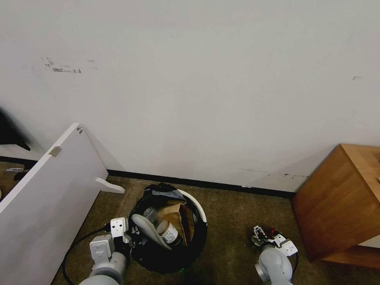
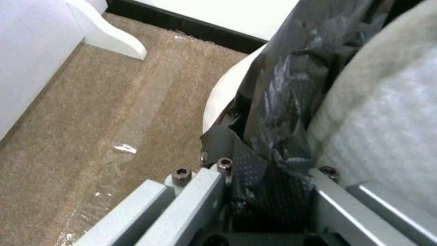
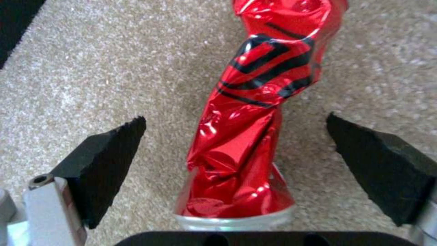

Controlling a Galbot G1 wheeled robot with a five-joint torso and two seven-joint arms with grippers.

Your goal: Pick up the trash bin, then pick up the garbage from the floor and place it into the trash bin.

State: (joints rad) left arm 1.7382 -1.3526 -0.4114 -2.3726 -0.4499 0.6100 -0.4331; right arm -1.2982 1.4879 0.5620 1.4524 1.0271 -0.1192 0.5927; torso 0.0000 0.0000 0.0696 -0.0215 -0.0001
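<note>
Red and crumpled, the can (image 3: 255,112) lies flat on the beige carpet (image 3: 91,68) squarely between the right gripper's (image 3: 237,157) two black pads (image 3: 109,164), and those jaws are spread wide, each pad standing well clear of the can's sides, gripping nothing. From the head view that right gripper (image 1: 266,234) is down low over the floor, close to a wooden cabinet (image 1: 340,198) on the robot's right, with a glint of red just visible under it. Over on the left, the left gripper (image 1: 127,233) is at the rim of the trash bin (image 1: 198,208), and the wrist camera shows its metal jaws closed tight on the crinkly black bag (image 2: 273,102) alone, with the white rim (image 2: 223,99) beyond them, not between them. The bin sits between the two arms, near the black baseboard (image 1: 221,185) of the white wall (image 1: 198,79), and it is already well loaded: a white slipper (image 1: 148,229) leans across the opening, a clear bottle (image 1: 168,231) with a pale label lies beside it, and brown paper (image 1: 176,215) is wedged in behind. A white panel (image 1: 47,198) leans at the left, its curved foot (image 1: 109,185) resting on the carpet just beside the bin.
</note>
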